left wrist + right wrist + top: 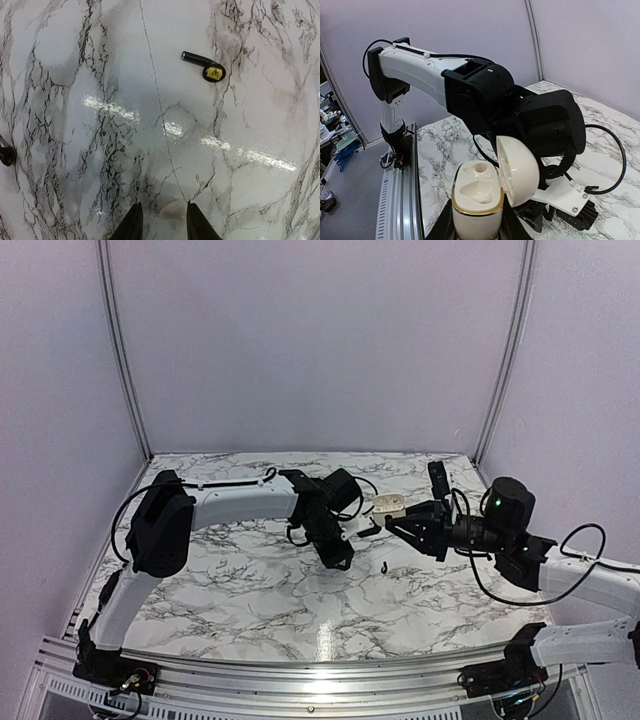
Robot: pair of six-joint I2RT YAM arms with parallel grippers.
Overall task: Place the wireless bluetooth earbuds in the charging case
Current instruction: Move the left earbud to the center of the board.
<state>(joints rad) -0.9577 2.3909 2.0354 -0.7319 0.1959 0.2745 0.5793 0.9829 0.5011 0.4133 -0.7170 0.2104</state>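
Right pincer [477, 227] clenched on the charging case [475, 196], lid open, held above the surface [250, 590]. Left pincer [165, 220] low over the surface, jaws narrowly parted, grasping nothing. One earbud [204, 66] lies on the surface, nearer than the case.

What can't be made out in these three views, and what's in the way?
Only one earbud shows plainly. A second cannot be confirmed: the dark shape in the left wrist view is cut off by the left edge.
Right pincer: in the right wrist view, its fingers are mostly hidden behind the charging case and cut by the bottom edge.
Left pincer: the left wrist view shows only fingertips at the bottom edge.
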